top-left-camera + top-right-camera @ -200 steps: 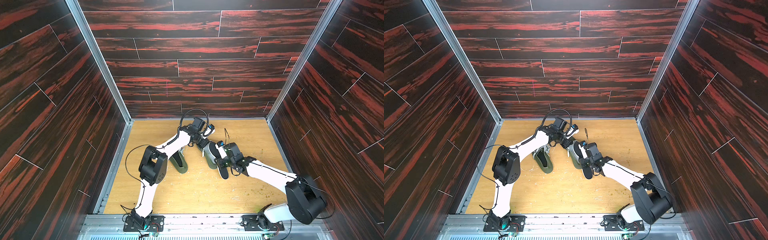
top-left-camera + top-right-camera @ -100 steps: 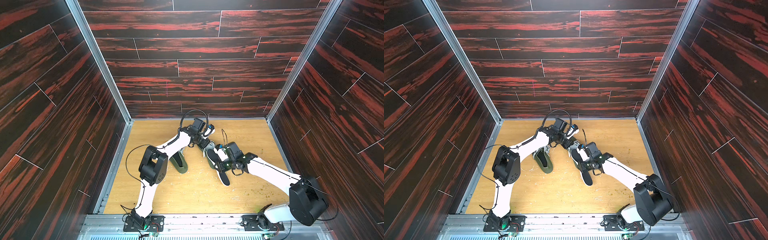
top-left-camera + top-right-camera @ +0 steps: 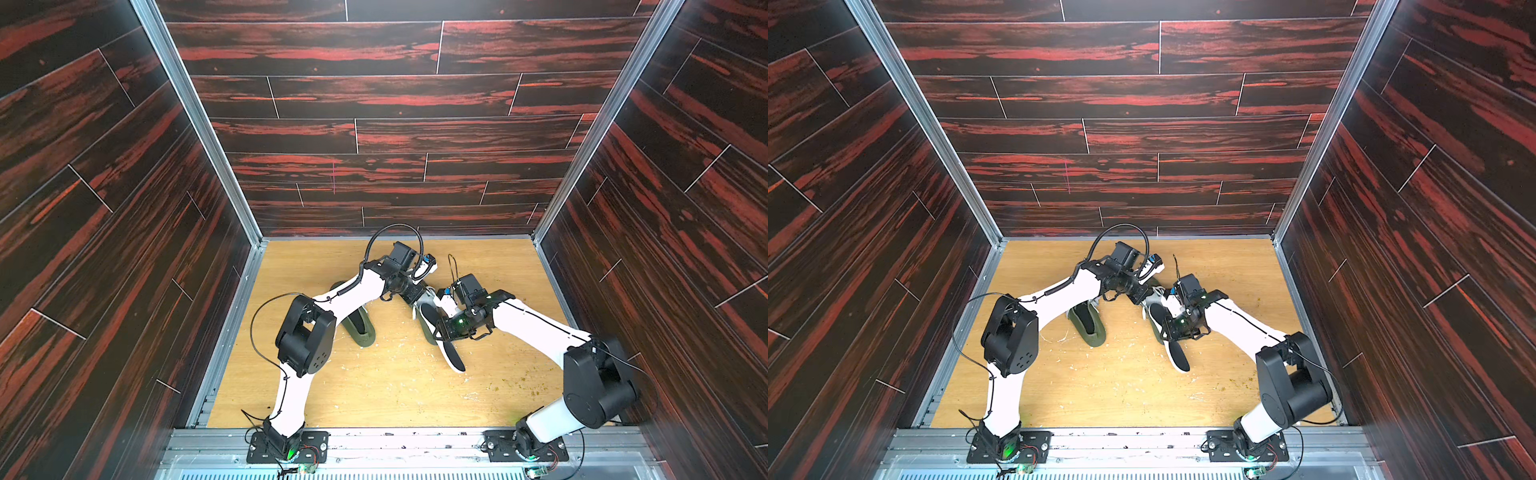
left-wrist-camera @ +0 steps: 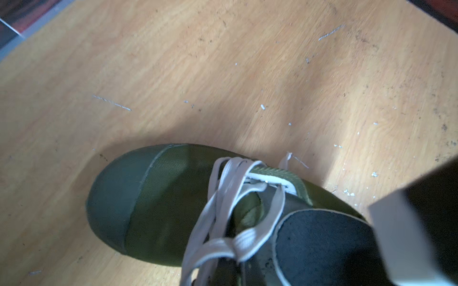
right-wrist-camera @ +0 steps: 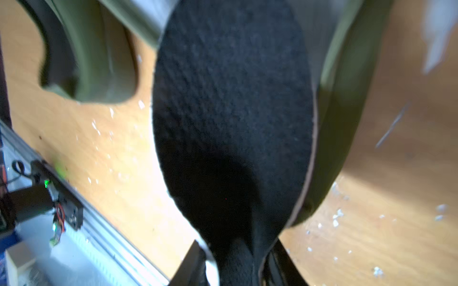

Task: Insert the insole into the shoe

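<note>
Insole point(image 5: 233, 111) lies with its front end in the green shoe point(image 4: 158, 198), gripped by the right hand point(image 5: 236, 262); the left hand point(image 3: 417, 296) is closed near the laces point(image 4: 244, 239).

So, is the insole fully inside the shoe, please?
Partly in: the insole has its front in the shoe opening; its rear sticks out past the heel, in the right gripper.

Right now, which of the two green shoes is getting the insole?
The green shoe at the right gripper: the black insole, pinched in that gripper, reaches into its opening. The other green shoe lies apart, under the left arm.
</note>
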`<action>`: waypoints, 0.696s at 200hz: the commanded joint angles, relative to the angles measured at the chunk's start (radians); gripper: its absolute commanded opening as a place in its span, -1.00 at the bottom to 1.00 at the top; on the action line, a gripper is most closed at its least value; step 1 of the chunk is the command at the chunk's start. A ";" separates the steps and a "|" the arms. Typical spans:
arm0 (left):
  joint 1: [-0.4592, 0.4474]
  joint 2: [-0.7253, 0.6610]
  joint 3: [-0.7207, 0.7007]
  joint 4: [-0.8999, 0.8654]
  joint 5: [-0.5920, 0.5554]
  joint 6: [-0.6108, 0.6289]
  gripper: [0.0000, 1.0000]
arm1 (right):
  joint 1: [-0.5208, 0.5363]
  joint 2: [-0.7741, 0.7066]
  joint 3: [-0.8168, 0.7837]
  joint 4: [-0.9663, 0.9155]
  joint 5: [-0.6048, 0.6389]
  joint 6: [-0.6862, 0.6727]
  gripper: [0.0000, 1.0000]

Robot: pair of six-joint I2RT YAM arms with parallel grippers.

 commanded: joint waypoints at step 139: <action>-0.023 -0.071 0.009 0.040 0.125 0.113 -1.00 | -0.032 0.168 0.258 -0.179 0.244 -0.149 -0.29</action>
